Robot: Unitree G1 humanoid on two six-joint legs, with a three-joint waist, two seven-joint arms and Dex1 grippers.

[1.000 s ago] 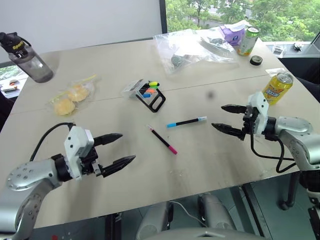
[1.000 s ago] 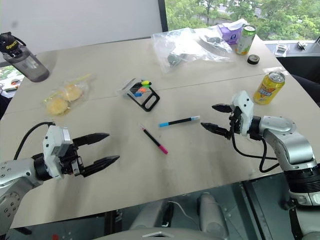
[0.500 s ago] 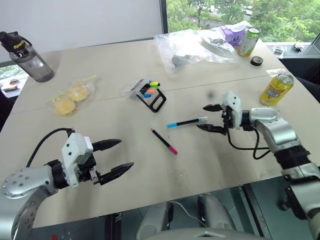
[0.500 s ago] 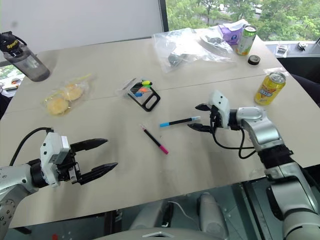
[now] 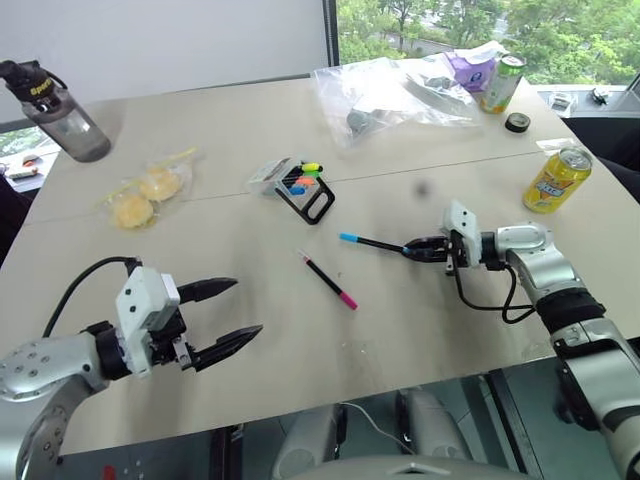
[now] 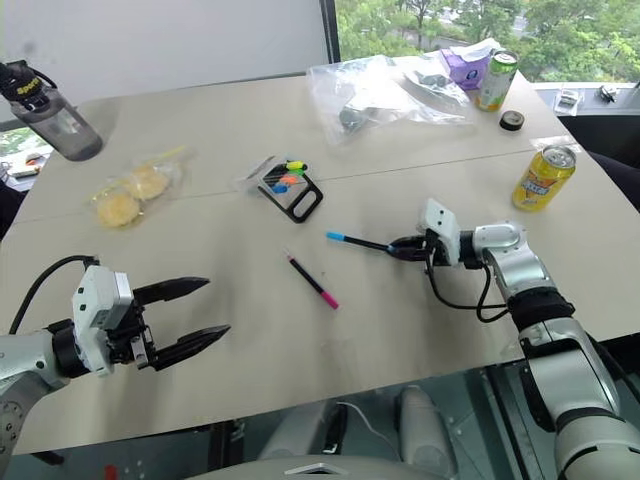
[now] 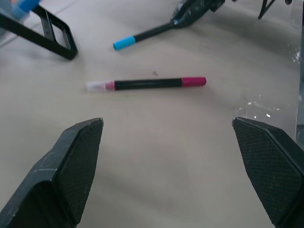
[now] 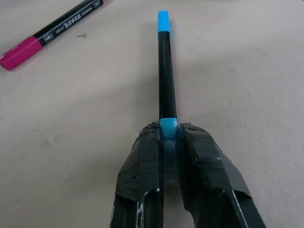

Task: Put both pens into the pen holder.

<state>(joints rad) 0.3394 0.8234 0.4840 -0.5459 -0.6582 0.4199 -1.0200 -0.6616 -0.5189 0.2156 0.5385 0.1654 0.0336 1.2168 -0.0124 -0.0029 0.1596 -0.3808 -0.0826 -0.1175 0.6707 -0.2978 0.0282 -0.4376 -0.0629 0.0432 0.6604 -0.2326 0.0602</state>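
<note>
Right gripper [image 8: 167, 137] pinches blue-ended pen [image 8: 165, 76] mid-table; pink-ended pen [image 7: 147, 84], lettering unreadable, lies apart; left gripper [image 5: 228, 312] spread near table [image 5: 420, 340] edge.

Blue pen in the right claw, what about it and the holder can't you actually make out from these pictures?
- Blue-ended pen: its near end is hidden between the right claw fingers in the right wrist view.
- Whether that pen is lifted or resting on the table: not clear in the head views.
- Pen holder: its slots are too small to see in the head views, and the left wrist view cuts it off at the edge.
</note>
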